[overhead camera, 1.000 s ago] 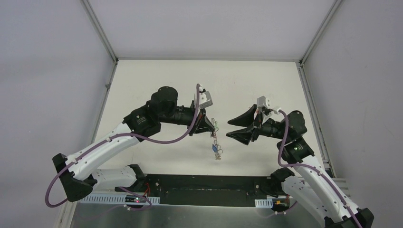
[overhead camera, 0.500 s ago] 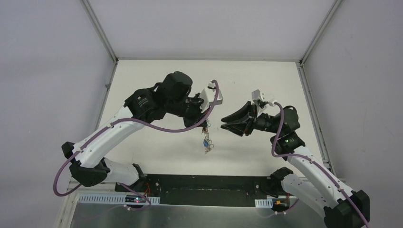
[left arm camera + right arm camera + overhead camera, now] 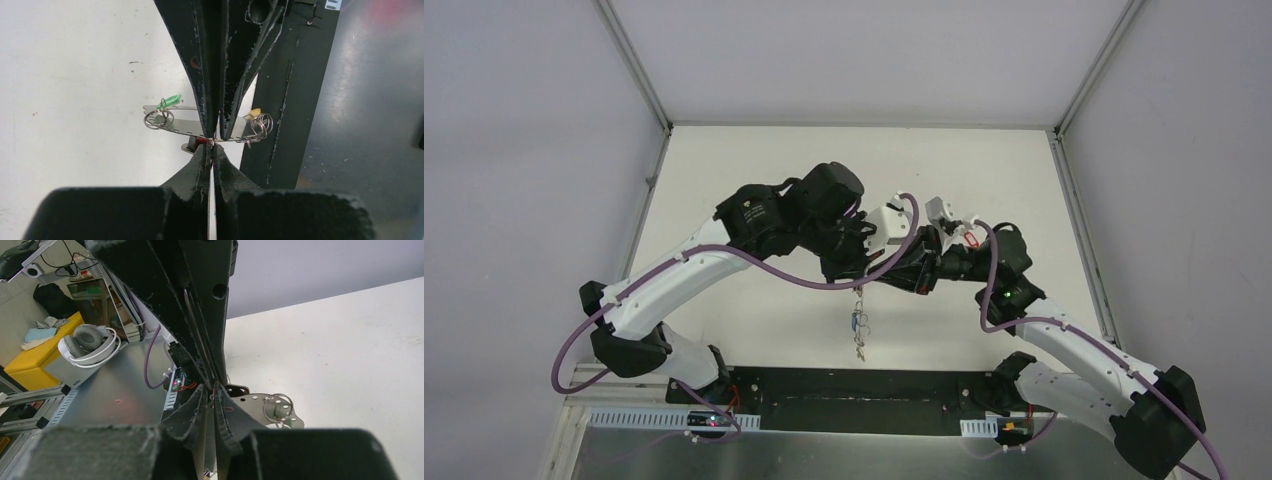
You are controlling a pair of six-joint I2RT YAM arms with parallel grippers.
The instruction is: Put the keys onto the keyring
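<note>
My left gripper (image 3: 860, 272) and right gripper (image 3: 886, 272) meet tip to tip above the table's middle. The left gripper (image 3: 212, 146) is shut on the keyring (image 3: 213, 142), which shows only as a thin wire at its tips. The right gripper (image 3: 214, 389) has its jaws drawn in almost together around the same wire. The keys (image 3: 858, 325) hang in a small bunch below, one with a blue head. In the left wrist view a green-headed key (image 3: 170, 100) and small split rings (image 3: 260, 125) sit by a flat perforated silvery plate (image 3: 180, 125).
The white table (image 3: 754, 170) lies inside grey enclosure walls. A black base plate (image 3: 854, 385) and a grey metal shelf (image 3: 824, 450) run along the near edge. Headphones (image 3: 87, 340) and a yellow box (image 3: 30, 365) lie off the table.
The left gripper turned almost in place with the hanging bunch. The right gripper moved left to meet it, and its jaws went from wide open to nearly together.
</note>
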